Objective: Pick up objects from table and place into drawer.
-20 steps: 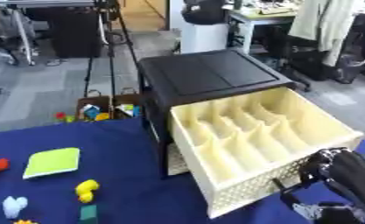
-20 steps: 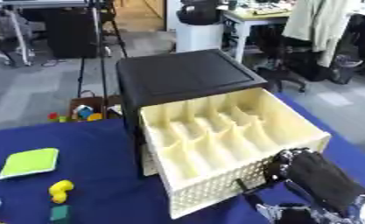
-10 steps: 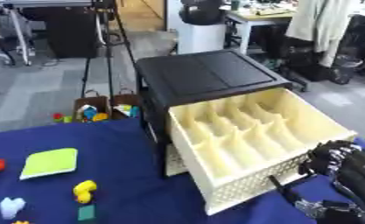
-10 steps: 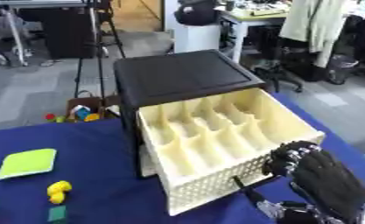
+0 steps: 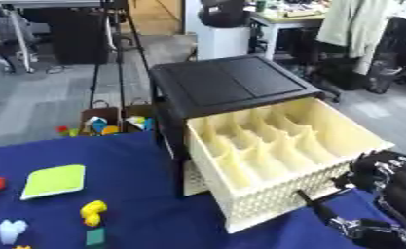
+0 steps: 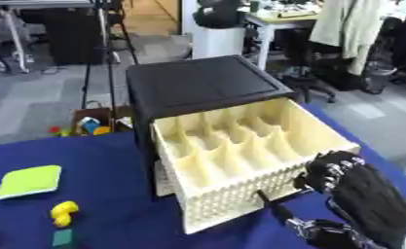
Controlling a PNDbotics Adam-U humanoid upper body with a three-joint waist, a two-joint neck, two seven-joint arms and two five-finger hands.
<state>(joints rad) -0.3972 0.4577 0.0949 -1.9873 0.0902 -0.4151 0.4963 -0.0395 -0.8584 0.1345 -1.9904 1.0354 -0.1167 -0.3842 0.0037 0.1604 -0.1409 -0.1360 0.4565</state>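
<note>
The drawer (image 6: 240, 160) stands pulled out of the black cabinet (image 6: 197, 85), its compartments bare. The right hand (image 6: 359, 192) rests at the handle on the drawer's front, fingers curled, holding nothing. The green pad (image 6: 25, 181), yellow toy (image 6: 63, 213) and small green block (image 6: 62, 238) lie near the table's (image 6: 95, 160) left edge. These appear light and rigid; the toy is best pinched across its narrow middle.

— Any lettering I can read from my station?

— None. I've checked the cream drawer (image 6: 240, 160), the black cabinet (image 6: 202, 85) and the blue table cover (image 5: 112, 160): all plain, no label or number.

— The small things at the left?

— The green pad (image 5: 54, 181) and the yellow piece (image 5: 93, 212) show no print. Far things are too blurred to read.
</note>
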